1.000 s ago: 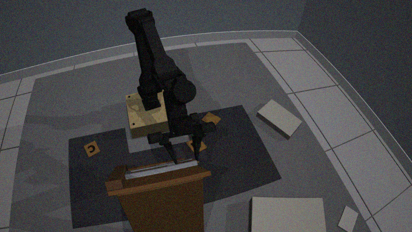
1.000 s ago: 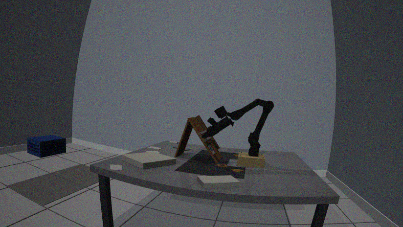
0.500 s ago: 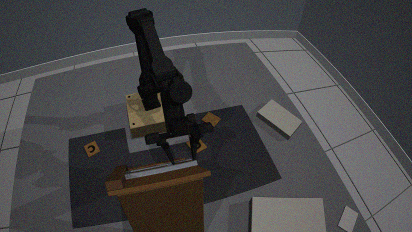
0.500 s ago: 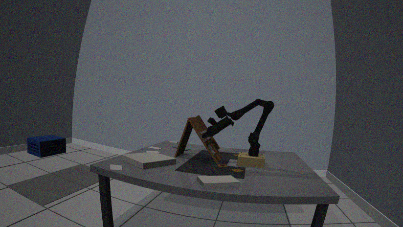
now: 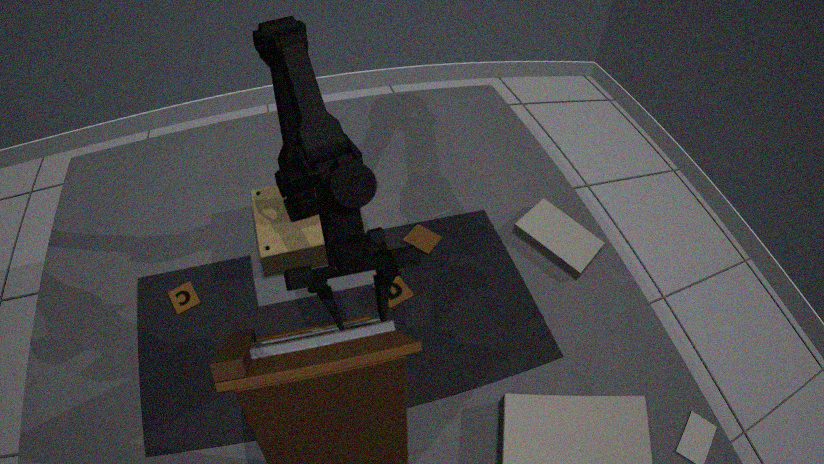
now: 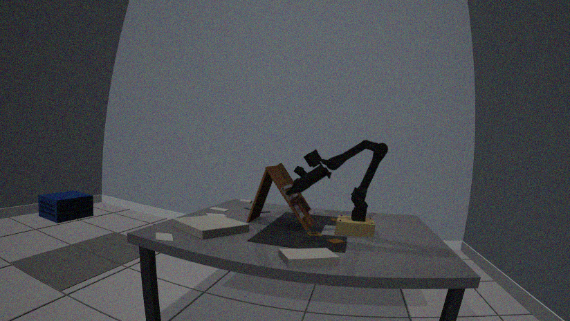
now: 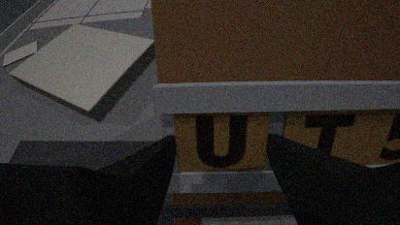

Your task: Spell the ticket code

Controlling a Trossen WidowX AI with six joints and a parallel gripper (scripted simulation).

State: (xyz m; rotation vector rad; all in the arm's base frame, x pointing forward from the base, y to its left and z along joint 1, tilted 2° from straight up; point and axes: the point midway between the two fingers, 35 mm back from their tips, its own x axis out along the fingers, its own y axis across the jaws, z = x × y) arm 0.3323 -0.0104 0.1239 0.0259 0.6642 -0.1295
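My gripper is shut on the U tile, which sits between the lips of the rail near its open end. The T tile is in the rail to the right of the U in the wrist view, with a small gap between them. Part of another tile, perhaps an S, shows beyond the T. The board stands tilted. A tile with a round letter, another lettered tile and a blank-looking tile lie on the dark mat. The ticket's print is not readable.
A pale block lies beside the mat. A larger pale slab lies beyond the board, with a small white card near the counter edge. The arm's yellow base stands behind the mat.
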